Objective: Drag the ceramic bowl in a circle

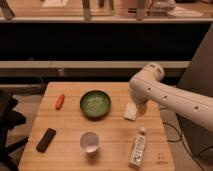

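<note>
One gap decides the coming move: the ceramic bowl [95, 104] sits on the surface [115, 145] to the left of the tool [141, 107] as the camera sees it, near but not touching. The tool hangs released, gripping nothing, high above the table near a white block [130, 112]; it likely must travel leftward to meet the rim.
</note>
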Motion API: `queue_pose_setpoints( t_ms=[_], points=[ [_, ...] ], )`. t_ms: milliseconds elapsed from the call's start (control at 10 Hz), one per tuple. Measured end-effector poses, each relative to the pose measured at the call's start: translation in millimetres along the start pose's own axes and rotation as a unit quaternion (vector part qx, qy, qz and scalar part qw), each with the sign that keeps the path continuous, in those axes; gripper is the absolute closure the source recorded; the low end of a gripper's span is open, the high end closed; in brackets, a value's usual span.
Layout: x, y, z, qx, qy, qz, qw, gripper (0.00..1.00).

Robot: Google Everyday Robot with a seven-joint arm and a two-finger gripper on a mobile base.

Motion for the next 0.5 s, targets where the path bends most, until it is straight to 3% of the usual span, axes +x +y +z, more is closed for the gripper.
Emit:
queue_pose_setpoints(
  t_ms=[500],
  points=[
    [-11.5, -11.0, 14.6, 0.017, -0.004, -0.026, 0.9995, 0.2]
  ],
)
